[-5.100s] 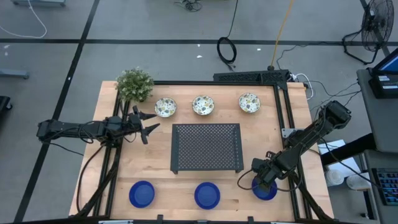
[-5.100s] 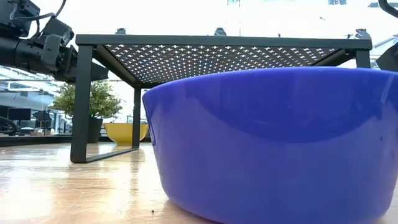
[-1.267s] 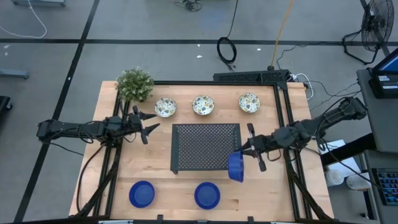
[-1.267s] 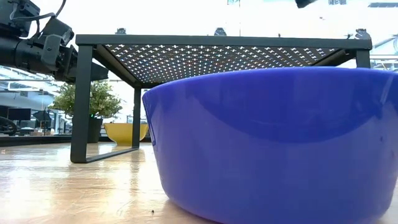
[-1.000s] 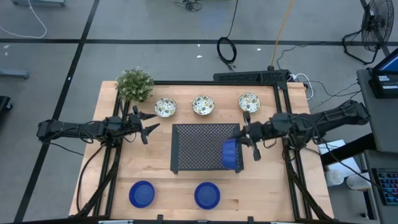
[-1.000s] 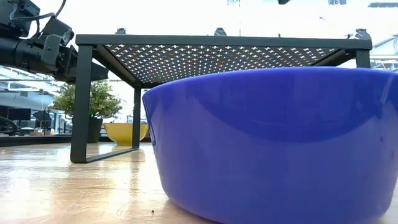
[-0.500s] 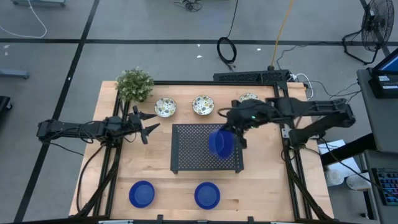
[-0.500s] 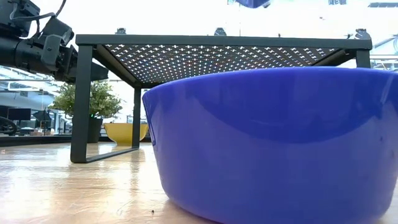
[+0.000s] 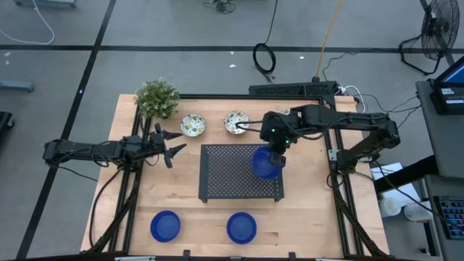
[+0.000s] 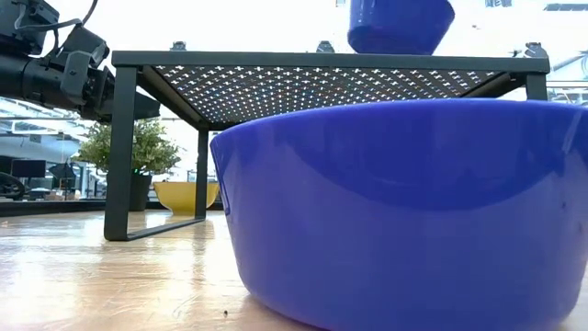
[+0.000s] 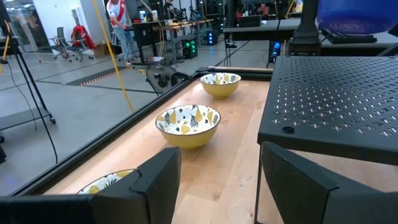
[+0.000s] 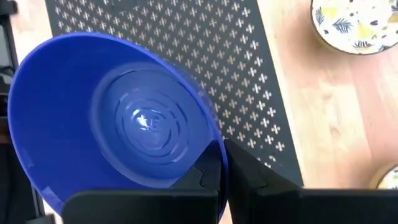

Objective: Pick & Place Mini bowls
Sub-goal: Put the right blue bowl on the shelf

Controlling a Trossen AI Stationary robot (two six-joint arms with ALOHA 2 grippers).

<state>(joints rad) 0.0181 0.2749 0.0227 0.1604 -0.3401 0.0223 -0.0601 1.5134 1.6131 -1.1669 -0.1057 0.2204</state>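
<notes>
One blue mini bowl (image 9: 265, 162) hangs above the black tray's (image 9: 232, 177) right side, rim pinched by the right end effector (image 9: 274, 157); release it high and it could bounce off.

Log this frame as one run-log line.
right gripper: shut on blue bowl, above black tray | left gripper: open, idle beside tray

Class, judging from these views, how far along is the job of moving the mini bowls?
Done: nothing rests on the black tray. In hand: the right gripper holds a blue bowl over it. Left: two blue bowls and the patterned bowls; the left gripper waits.
</notes>
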